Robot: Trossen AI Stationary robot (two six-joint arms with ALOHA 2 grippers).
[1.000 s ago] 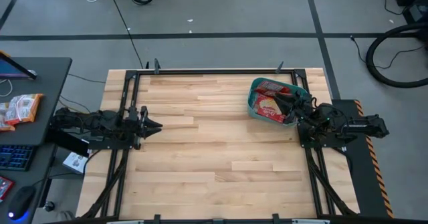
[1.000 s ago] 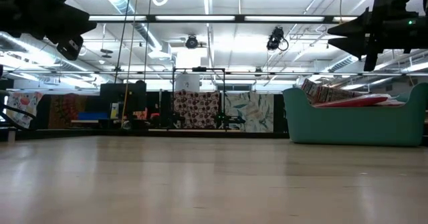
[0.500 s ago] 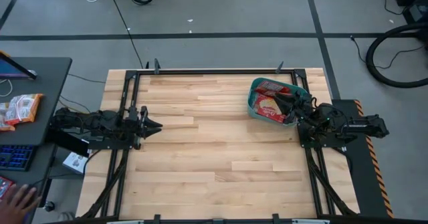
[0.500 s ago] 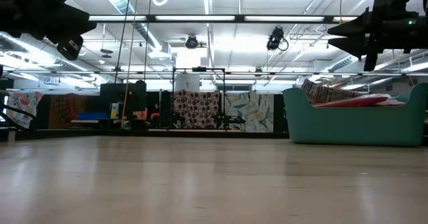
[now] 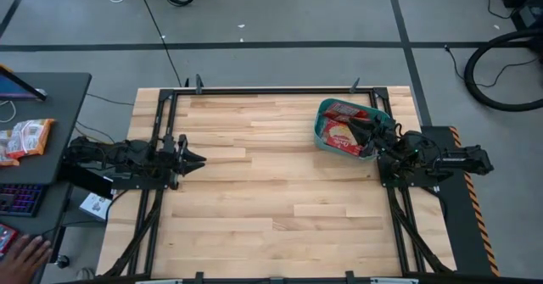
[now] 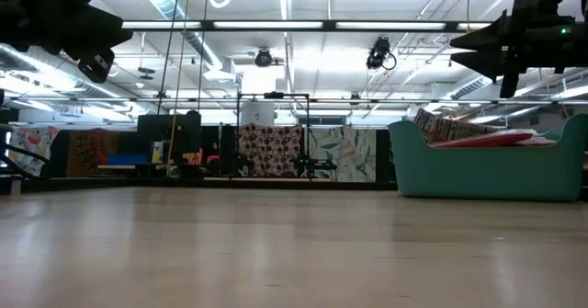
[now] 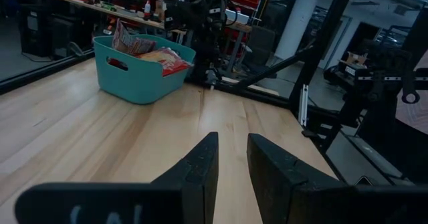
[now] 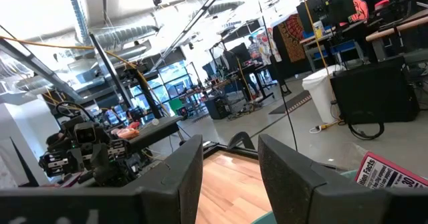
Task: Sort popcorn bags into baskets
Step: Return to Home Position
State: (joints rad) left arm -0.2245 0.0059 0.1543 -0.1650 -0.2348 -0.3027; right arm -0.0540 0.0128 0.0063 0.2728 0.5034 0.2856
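A wooden table [image 5: 271, 191] is seen from above, bare except for one tub. The left arm [image 5: 127, 157] is folded at the table's left edge and the right arm [image 5: 424, 158] at its right edge. The teal tub [image 5: 318, 131] is set near the far right corner, just in front of the right arm. It is filled with red popcorn bags [image 5: 342, 121], which are piled past its rim, some leaning on edge; no bags are seen on the wood.

The right gripper [image 5: 356, 131] is held above the tub's right side, clear of the bags. Its jaws are spread and nothing is held between them. The left gripper [image 5: 197, 158] is held over the table's left part, well apart from the tub. Its jaws are parted by a narrow gap and nothing is gripped. A person's hand [image 5: 19, 252] is seen at the lower left, off the table.
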